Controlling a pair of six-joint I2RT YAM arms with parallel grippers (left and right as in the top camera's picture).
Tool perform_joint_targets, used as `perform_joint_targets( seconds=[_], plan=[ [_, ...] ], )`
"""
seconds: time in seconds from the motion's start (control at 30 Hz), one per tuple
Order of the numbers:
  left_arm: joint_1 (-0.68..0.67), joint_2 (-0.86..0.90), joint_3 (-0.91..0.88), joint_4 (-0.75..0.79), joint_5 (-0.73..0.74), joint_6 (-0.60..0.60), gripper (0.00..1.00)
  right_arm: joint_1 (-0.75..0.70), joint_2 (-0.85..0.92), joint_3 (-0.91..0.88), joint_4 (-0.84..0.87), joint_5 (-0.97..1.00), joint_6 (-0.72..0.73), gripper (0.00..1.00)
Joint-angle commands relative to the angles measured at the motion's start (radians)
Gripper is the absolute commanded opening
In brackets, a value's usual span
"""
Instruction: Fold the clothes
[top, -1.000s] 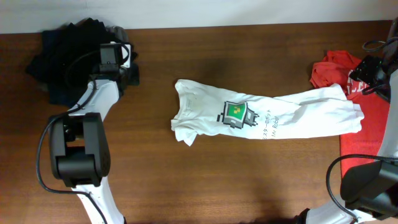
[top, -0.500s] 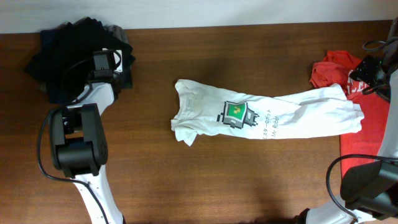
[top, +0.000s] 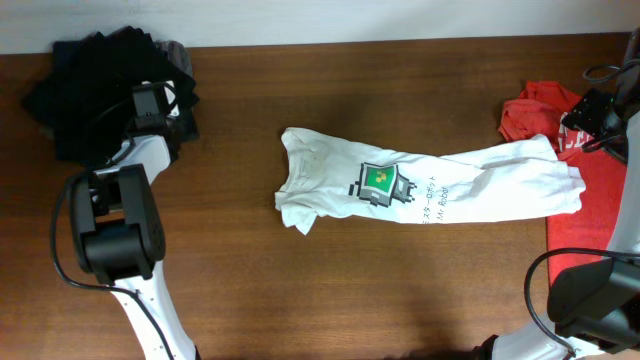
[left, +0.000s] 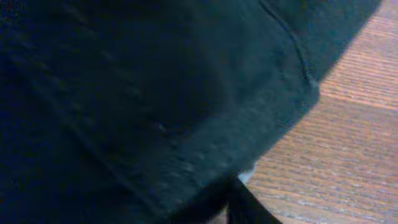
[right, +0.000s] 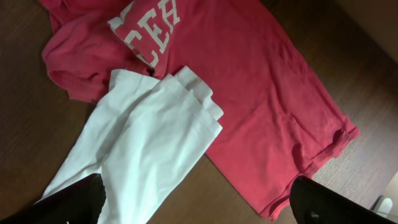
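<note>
Two sets sit off the white T-shirt: right jaws spread wide by its end, seemingly to grab, left jaws unreadable inside the dark pile.

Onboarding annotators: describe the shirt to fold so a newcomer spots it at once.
On the brown wooden table, look from the middle toward the right edge: the white T-shirt lies stretched out there, its right end over a red T-shirt. Only it is white with a green-and-grey chest badge; the pile at far left is black.
</note>
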Motion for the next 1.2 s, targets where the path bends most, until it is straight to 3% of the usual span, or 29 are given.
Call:
perform_joint_targets(
  seconds=[0.0,0.03,0.27,0.33,0.53,0.63,0.83,0.93,1.1,1.17],
  plan=[
    [-0.033,-0.084,0.030,-0.042,-0.012,-0.010,0.86,-0.003,-0.005,-0.004,0.000,0.023,0.015,0.98],
    [-0.045,-0.121,0.032,-0.055,-0.012,-0.010,0.99,-0.003,-0.005,-0.004,0.000,0.023,0.015,0.98],
    [-0.121,-0.398,0.032,-0.239,0.007,-0.010,0.99,-0.003,-0.005,-0.004,0.000,0.023,0.015,0.98],
    [-0.140,-0.465,0.032,-0.340,0.058,-0.010,0.99,-0.003,-0.006,-0.004,0.000,0.023,0.015,0.98],
    [-0.187,-0.554,0.019,-0.853,0.327,-0.010,0.99,-0.003,-0.006,-0.004,0.000,0.023,0.015,0.98],
    [-0.234,-0.551,-0.049,-0.978,0.354,-0.010,0.99,-0.003,-0.006,-0.004,0.000,0.023,0.015,0.98],
    [-0.356,-0.551,-0.225,-0.964,0.448,-0.014,0.99,-0.003,-0.005,-0.004,0.000,0.023,0.015,0.98],
    [-0.413,-0.551,-0.312,-0.859,0.442,-0.080,0.99,-0.003,-0.006,-0.004,0.000,0.023,0.015,0.98],
    [-0.455,-0.549,-0.441,-0.666,0.291,-0.309,0.99,-0.003,-0.006,-0.004,0.000,0.023,0.015,0.98],
    [-0.455,-0.549,-0.458,-0.615,0.284,-0.325,0.99,-0.003,-0.005,-0.004,0.000,0.023,0.015,0.98]
  ],
)
